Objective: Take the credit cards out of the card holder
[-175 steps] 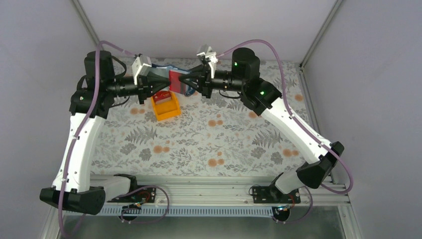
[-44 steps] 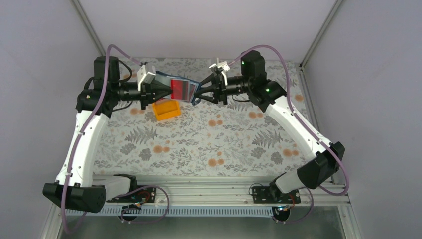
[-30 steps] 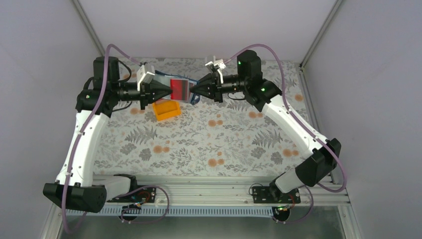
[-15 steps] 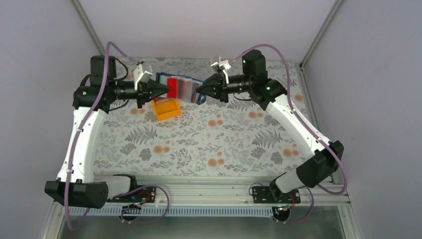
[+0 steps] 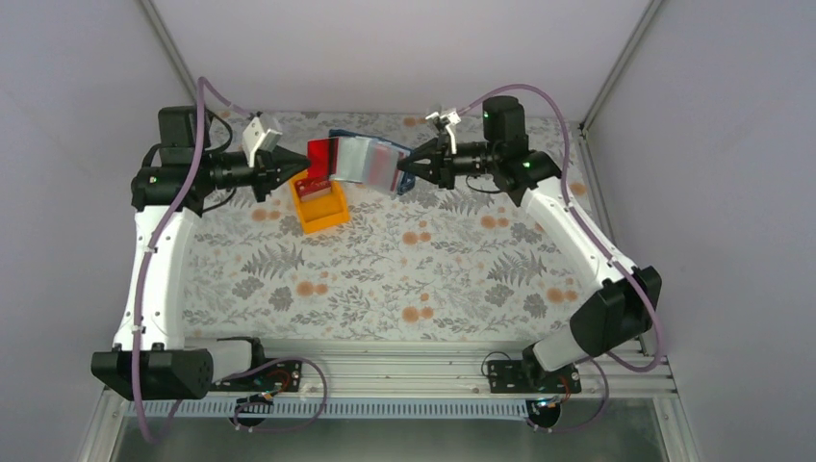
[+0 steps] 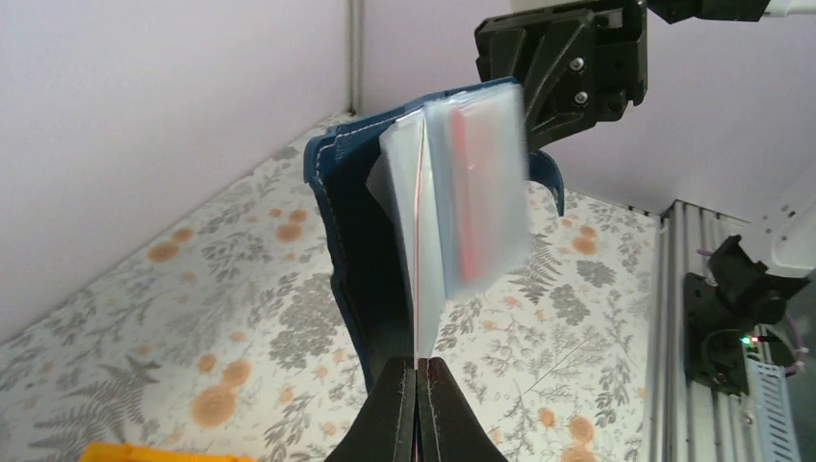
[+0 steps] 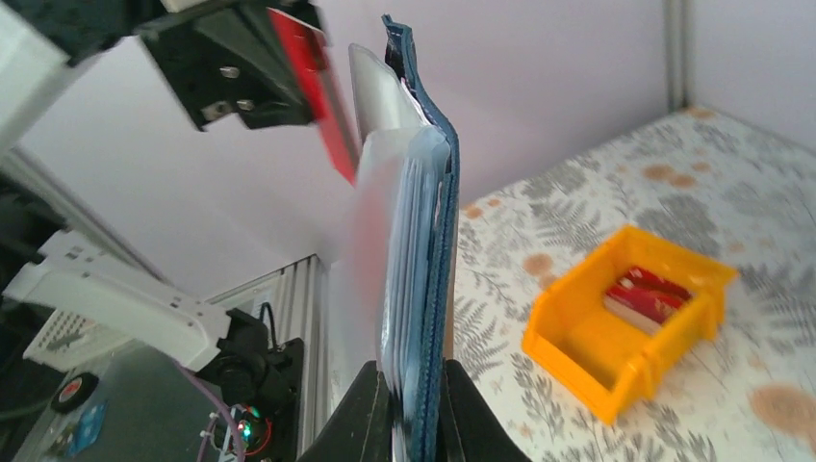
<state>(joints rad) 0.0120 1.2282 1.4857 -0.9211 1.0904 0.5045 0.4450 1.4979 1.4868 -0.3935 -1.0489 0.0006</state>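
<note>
left gripper point(image 5: 300, 166) grips red card point(image 5: 320, 157), right gripper point(image 5: 403, 175) grips card holder point(image 5: 366, 160).

Plain pale-lilac walls point(image 5: 385, 48) box in the bench on 3 sides, w/ slim aluminium posts point(image 5: 621, 58) at the back corners. Tabletop point(image 5: 385, 279) wears a floral cloth: grey ferns, orange blooms on white. Aluminium rail point(image 5: 404, 356) runs along the near edge. Light soft and even.
</note>
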